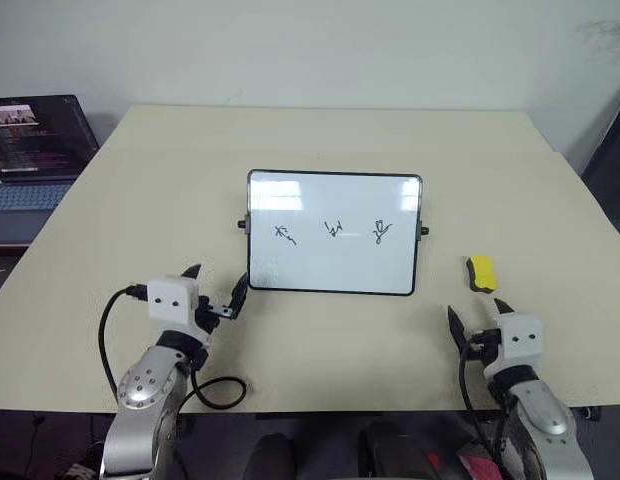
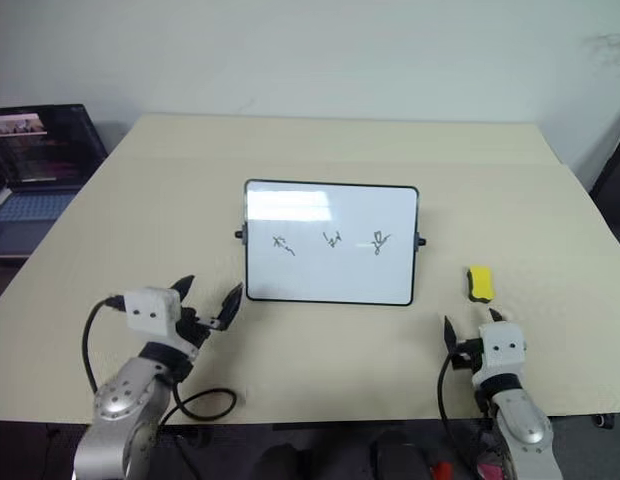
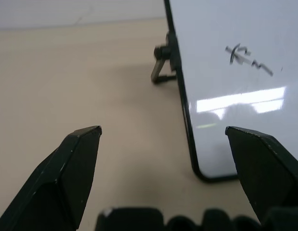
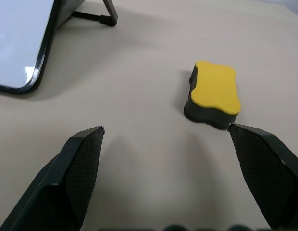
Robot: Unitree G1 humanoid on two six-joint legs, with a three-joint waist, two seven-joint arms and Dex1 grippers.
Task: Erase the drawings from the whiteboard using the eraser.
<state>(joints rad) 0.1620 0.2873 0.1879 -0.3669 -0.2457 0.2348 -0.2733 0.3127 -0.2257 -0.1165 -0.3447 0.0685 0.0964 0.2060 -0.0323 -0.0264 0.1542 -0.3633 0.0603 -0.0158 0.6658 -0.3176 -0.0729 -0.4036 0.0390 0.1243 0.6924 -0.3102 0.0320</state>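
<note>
Right gripper (image 1: 477, 318) just behind eraser (image 1: 480, 273)

Legible text: none. Whiteboard (image 1: 334, 233) – 3 black marker drawings (image 1: 333, 232), scribbles, no letters/nos. Laptop screen (image 1: 38, 132) – text lines, too small to read.

Left tool (image 1: 216, 290): two black, wedge-shaped fingers tapering to pointed tips, mounted on a white box-shaped housing with two small dark dots on its face. Behind the housing, a black collar joins a rounded silver-grey wrist segment bearing dark screws. A black cable loops out from the housing and curls alongside the forearm. Right tool (image 1: 478, 318): the same build, with a black cable running down beside its silver-grey forearm. Finger inner faces (image 4: 86, 159) appear finely textured.
</note>
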